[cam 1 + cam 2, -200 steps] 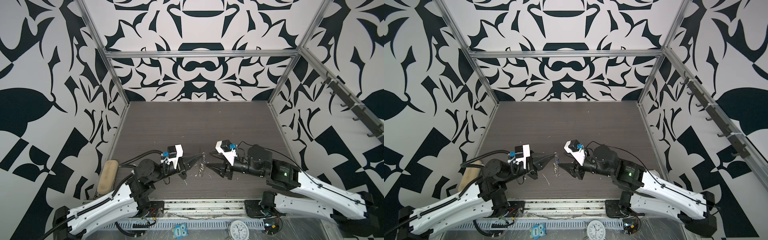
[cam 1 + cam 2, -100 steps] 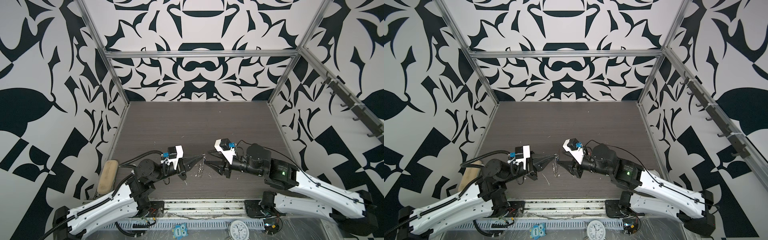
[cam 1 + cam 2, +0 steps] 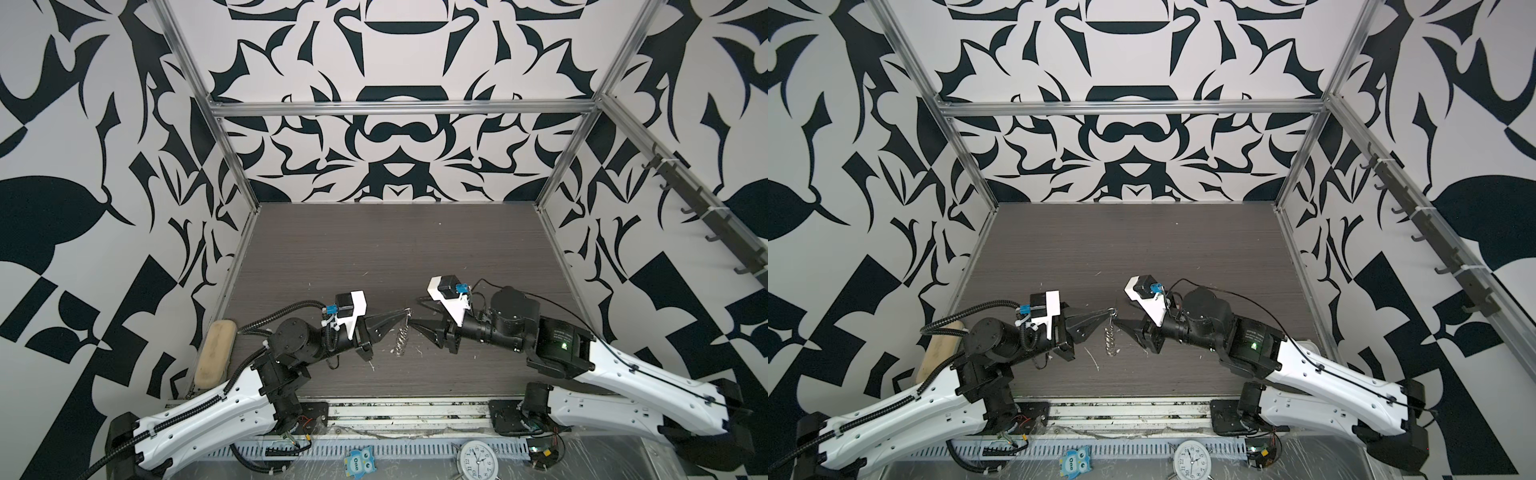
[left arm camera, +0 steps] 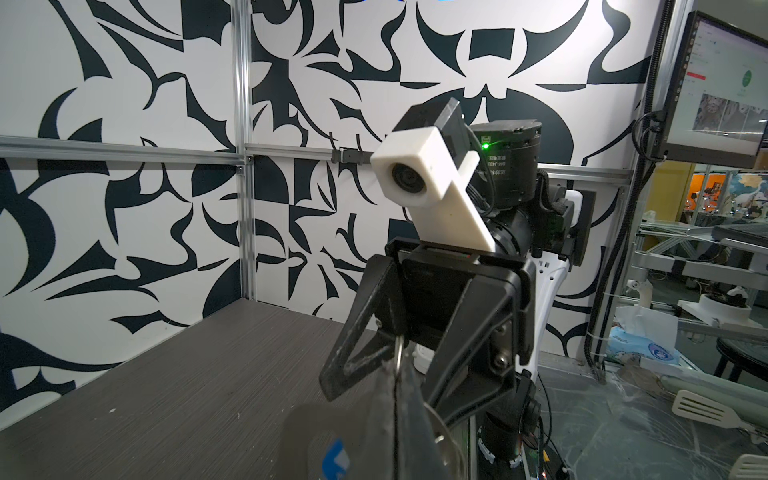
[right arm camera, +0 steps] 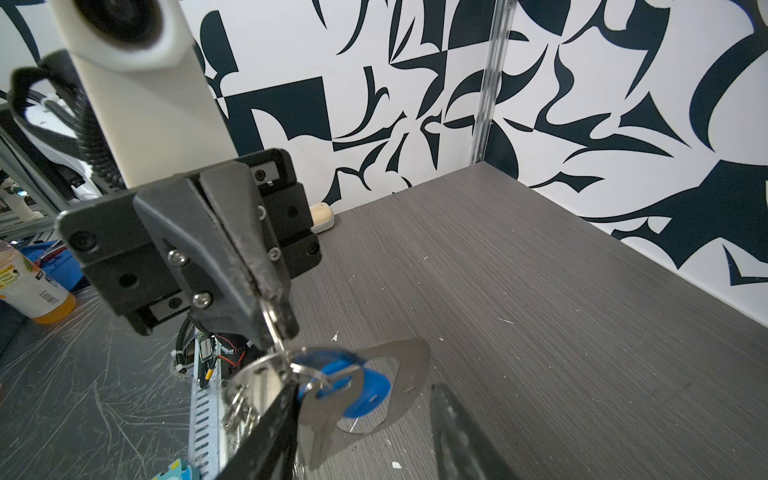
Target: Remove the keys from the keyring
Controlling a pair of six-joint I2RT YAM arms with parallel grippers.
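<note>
Keyring: the silver plate hangs clear of the table, near the front edge and between the two arms. In both top views I see it only edge-on, a thin bright strip.

Blue key tag: it sits close behind the plate and shows through the slot and past its rim in the right wrist view. I can't read its label from here.

Left gripper: jaws pinched tight on a small ring at the top of the keyring, and the whole bunch dangles from that pinch.

Right gripper: jaws stand partway apart. The tips are just beside the plate's upper end. I can't tell whether a finger touches it.

Further out, a beige block lies at the table's left edge, well apart. A clock lies below the front rail.
</note>
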